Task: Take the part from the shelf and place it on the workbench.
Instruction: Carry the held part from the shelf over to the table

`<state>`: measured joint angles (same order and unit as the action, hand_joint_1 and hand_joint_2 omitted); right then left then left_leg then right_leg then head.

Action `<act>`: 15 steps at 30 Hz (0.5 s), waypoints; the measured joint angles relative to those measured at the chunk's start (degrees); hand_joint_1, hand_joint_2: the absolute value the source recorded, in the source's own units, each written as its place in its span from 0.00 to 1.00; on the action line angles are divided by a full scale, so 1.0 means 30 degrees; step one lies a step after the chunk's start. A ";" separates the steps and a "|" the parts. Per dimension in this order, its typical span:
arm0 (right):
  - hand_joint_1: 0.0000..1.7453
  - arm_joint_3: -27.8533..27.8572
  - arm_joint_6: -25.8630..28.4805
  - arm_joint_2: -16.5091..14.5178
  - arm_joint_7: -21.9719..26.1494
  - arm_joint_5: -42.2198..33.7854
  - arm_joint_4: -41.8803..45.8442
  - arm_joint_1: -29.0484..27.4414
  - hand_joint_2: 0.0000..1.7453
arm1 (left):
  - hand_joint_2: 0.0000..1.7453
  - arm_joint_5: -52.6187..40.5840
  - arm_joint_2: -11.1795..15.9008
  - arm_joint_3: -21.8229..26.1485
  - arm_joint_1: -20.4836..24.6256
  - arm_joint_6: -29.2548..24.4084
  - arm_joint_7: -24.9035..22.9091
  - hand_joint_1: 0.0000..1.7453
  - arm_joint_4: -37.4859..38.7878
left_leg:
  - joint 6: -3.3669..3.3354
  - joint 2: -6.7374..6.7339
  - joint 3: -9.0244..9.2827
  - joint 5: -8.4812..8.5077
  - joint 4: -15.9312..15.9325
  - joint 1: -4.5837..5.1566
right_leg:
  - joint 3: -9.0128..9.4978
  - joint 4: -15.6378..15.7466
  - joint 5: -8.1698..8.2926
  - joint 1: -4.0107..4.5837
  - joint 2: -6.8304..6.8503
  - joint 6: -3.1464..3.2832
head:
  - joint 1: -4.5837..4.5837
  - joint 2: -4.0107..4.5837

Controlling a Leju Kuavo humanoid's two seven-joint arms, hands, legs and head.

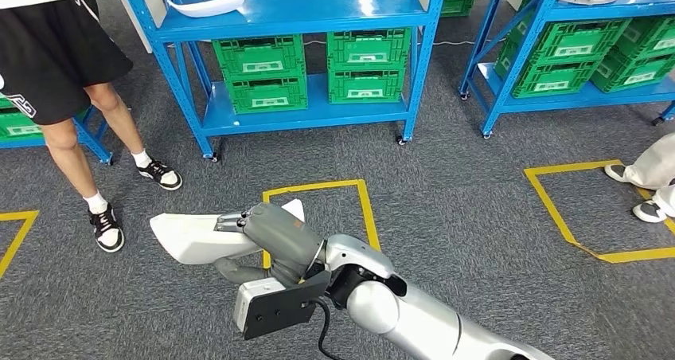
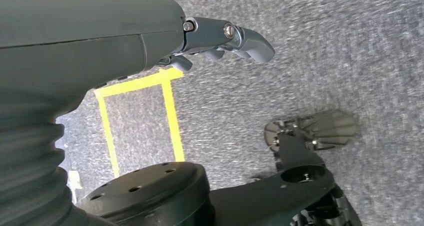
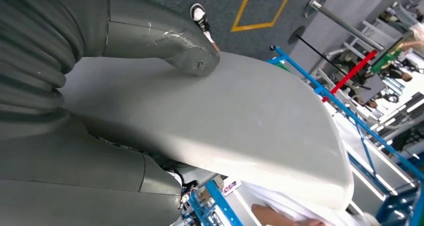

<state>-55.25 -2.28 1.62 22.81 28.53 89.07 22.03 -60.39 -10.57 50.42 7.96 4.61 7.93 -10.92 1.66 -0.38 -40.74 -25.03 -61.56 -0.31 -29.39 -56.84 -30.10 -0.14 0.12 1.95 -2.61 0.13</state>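
Note:
In the head view, a white, smooth, pointed part (image 1: 191,236) hangs high over the grey carpet, held by my right hand (image 1: 275,232), whose arm reaches in from the lower right. Up close in the right wrist view, the same part (image 3: 240,116) is gripped with the fingers (image 3: 165,41) pressed on its upper face and the thumb underneath. My left hand (image 2: 100,41) hangs over the carpet with nothing in it, its fingers (image 2: 240,36) stretched forward and slightly bent.
A blue shelf (image 1: 294,9) with green crates (image 1: 259,73) stands ahead, with another white part (image 1: 208,5) on it. A second blue shelf (image 1: 557,57) is at the right. A person (image 1: 72,73) stands at the left; someone's shoes (image 1: 649,193) are at the right. Yellow tape (image 1: 318,189) marks the floor.

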 joint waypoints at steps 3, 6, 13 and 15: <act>0.90 0.0000 0.0047 -0.0004 0.0002 -0.0055 -0.0016 -0.0077 1.00 | 1.00 0.0000 0.0031 0.0000 -0.0023 0.0000 -0.0024 0.00 0.0004 | 0.0291 0.0063 -0.0973 -0.2307 -0.3519 -0.0093 | -0.0703 -0.0033 0.0582 -0.0053 0.0017 0.0036 | 0.0084 0.0000; 0.90 0.0000 0.0136 -0.0002 0.0002 -0.0066 -0.0047 -0.0187 1.00 | 1.00 0.0000 0.0047 0.0000 -0.0054 0.0000 -0.0033 0.00 0.0000 | 0.0386 0.0060 0.0266 -0.1905 -0.3291 -0.0171 | -0.1319 -0.0231 0.1015 -0.0132 0.0047 -0.0142 | 0.0084 0.0000; 0.90 0.0000 0.0244 0.0009 0.0038 -0.0084 -0.0036 -0.0272 1.00 | 1.00 -0.0004 0.0087 0.0000 -0.0042 0.0000 -0.0038 0.00 0.0000 | -0.0440 0.0272 0.3123 -0.1251 0.1085 -0.0085 | -0.1977 -0.0615 0.1468 -0.0180 -0.0022 -0.0935 | 0.0071 0.0000; 0.90 0.0000 0.0255 0.0020 0.0035 -0.0084 -0.0036 -0.0274 1.00 | 1.00 -0.0007 0.0100 0.0000 -0.0029 0.0000 -0.0042 0.00 -0.0002 | -0.0777 0.0227 0.2903 -0.1023 0.1145 -0.0119 | -0.2455 -0.1626 0.0675 -0.0212 -0.0042 -0.1105 | 0.0060 0.0000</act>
<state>-55.25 -1.52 1.68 22.92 28.28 88.96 21.21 -60.41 -10.27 50.42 7.88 4.61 7.80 -10.92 -0.68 0.30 -32.03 -28.10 -58.12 -0.66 -36.76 -61.71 -28.07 -0.77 -0.01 -1.36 -2.43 0.13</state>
